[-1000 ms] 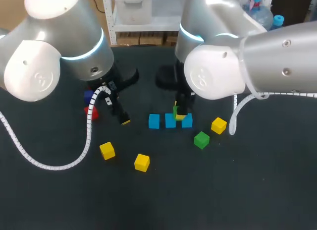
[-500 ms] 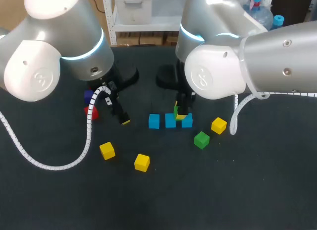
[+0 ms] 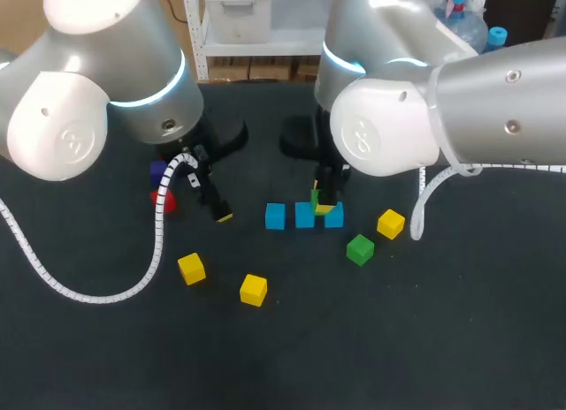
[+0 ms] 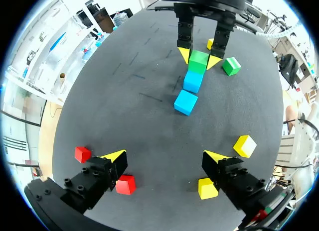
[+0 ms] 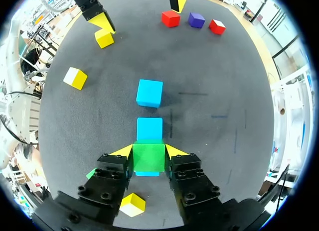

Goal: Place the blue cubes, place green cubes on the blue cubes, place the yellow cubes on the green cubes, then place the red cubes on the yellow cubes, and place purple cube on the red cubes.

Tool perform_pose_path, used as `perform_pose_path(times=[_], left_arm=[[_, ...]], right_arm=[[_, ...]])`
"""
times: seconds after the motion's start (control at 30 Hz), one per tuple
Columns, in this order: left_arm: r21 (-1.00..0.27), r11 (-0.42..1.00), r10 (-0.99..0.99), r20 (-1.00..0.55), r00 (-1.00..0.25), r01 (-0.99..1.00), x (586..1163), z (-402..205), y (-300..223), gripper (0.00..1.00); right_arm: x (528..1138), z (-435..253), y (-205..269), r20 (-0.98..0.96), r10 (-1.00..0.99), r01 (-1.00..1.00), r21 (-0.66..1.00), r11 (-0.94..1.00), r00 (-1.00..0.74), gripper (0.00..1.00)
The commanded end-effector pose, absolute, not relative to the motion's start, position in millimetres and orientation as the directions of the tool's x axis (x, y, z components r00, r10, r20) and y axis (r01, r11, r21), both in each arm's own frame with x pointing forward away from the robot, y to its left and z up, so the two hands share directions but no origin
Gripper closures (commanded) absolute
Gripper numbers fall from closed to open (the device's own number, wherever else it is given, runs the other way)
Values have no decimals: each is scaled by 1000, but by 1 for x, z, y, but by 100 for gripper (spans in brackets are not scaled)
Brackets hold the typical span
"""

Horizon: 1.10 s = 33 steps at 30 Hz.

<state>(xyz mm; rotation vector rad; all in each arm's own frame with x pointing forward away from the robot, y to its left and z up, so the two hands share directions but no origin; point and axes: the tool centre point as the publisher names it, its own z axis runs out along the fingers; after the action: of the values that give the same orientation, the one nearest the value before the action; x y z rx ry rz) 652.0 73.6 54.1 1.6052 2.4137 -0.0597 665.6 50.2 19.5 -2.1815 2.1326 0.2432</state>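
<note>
Three blue cubes [image 3: 275,216] lie in a row at mid-table; the nearer two show as blue cubes [image 5: 149,93] ahead of my right gripper. My right gripper [image 5: 148,152] [image 3: 320,198] is shut on a green cube [image 5: 148,157] over the gap between the row's middle and right-hand blue cubes; whether they touch I cannot tell. A second green cube [image 3: 360,249] lies loose to the front right. My left gripper [image 4: 164,159] [image 3: 217,211] hangs open and empty left of the row, with red cubes [image 4: 125,184] beside one finger. The purple cube [image 5: 196,20] sits between two red cubes [image 5: 170,18].
Three yellow cubes lie loose: one [image 3: 391,223] right of the blue row, two [image 3: 191,268] [image 3: 253,289] toward the front left. The red cube [image 3: 164,201] and purple cube [image 3: 159,171] sit under my left arm. Dark tabletop [image 3: 354,339] stretches across the front.
</note>
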Motion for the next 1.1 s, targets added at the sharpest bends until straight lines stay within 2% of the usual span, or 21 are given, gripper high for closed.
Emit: perform_pose_path(times=[0.03, 0.13, 0.2, 0.27, 0.33, 0.4, 0.43, 0.53, 0.83, 1.1], left_arm=[[97, 393, 904, -225, -364, 915, 652, 54, 75, 0], [97, 393, 904, -225, -364, 915, 652, 54, 75, 0], [97, 393, 904, -225, -364, 915, 652, 54, 75, 0], [97, 393, 904, -225, -364, 915, 652, 54, 75, 0], [97, 393, 904, -225, -364, 915, 652, 54, 75, 0], [97, 393, 904, -225, -364, 915, 652, 54, 75, 0], [97, 393, 904, -225, -364, 915, 652, 54, 75, 0], [97, 393, 904, -225, -364, 915, 652, 54, 75, 0], [97, 393, 904, -225, -364, 915, 652, 54, 75, 0], [97, 393, 904, -225, -364, 915, 652, 54, 75, 0]], right_arm=[[666, 18, 51, -170, -985, -998, 57, -27, 17, 100], [666, 18, 51, -171, -985, -998, 58, -28, 18, 100], [666, 18, 51, -172, -985, -998, 56, -27, 17, 96], [666, 19, 51, -173, -985, -998, 54, -29, 19, 80], [667, 19, 51, -174, -984, -998, 53, -29, 20, 70], [666, 19, 51, -176, -984, -998, 52, -30, 21, 53], [666, 20, 51, -177, -984, -998, 51, -31, 21, 29], [667, 21, 51, -179, -984, -998, 47, -29, 20, 0], [667, 29, 47, -196, -981, -999, 30, -20, 14, 0], [665, 49, 17, -289, -957, -999, -11, -34, 36, 0]])
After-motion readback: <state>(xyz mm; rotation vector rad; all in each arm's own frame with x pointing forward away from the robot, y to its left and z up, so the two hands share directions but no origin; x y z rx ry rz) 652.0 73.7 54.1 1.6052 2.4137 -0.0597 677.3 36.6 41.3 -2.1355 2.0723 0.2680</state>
